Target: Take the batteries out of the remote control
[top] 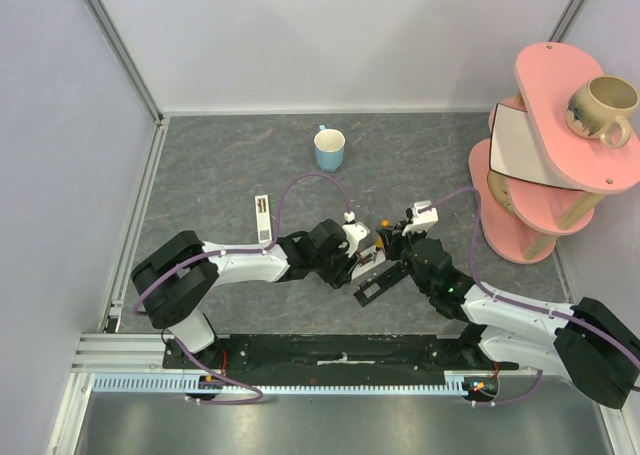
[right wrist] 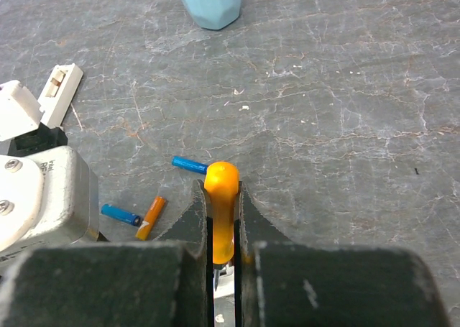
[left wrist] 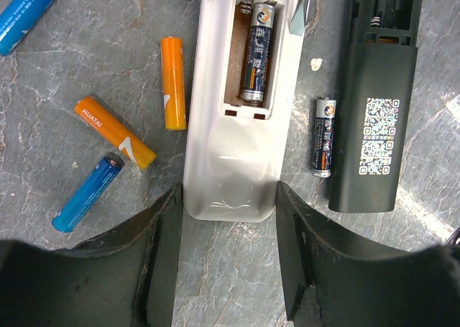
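A white remote (left wrist: 233, 162) lies back-up with its compartment open and one dark battery (left wrist: 257, 50) still in it. My left gripper (left wrist: 228, 197) is shut on the remote's near end, a finger against each side. Loose cells lie on the table: two orange batteries (left wrist: 172, 83) (left wrist: 115, 131), two blue batteries (left wrist: 88, 194) (left wrist: 29, 14) and a dark one (left wrist: 323, 136). A black remote (left wrist: 377, 97) lies beside it, its compartment open. My right gripper (right wrist: 223, 190) is shut on an orange-handled tool (right wrist: 221, 197), whose metal tip (left wrist: 302, 11) is at the white remote's compartment edge.
A light blue mug (top: 329, 149) stands behind the arms. Another white remote lies to the left. A pink tiered shelf (top: 545, 155) with a beige mug (top: 603, 110) on top stands at the right. Both grippers (top: 375, 250) are close together mid-table.
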